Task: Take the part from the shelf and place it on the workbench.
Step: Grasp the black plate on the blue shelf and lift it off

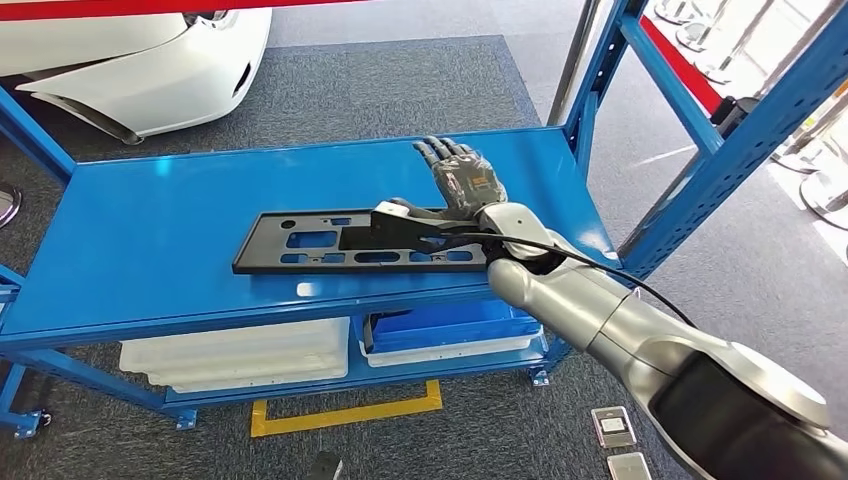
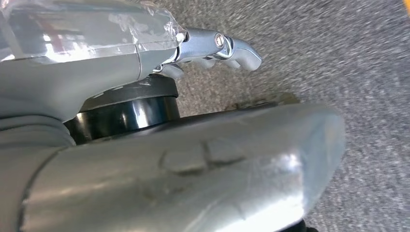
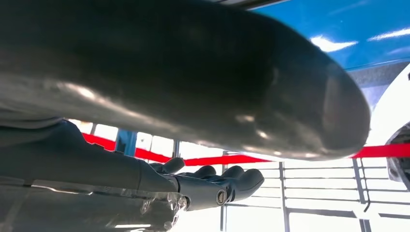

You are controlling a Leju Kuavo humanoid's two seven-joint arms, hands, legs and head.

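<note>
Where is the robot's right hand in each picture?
Head view: the right hand is over the blue shelf, just past the right end of the black part.
Left wrist view: not in it.
Right wrist view: the right hand is low and left of middle.
Shared landmark: the blue shelf.

A blue shelf (image 1: 150, 240) on grey carpet (image 1: 380, 80) carries a flat black part (image 1: 310, 242) lying lengthwise.
</note>
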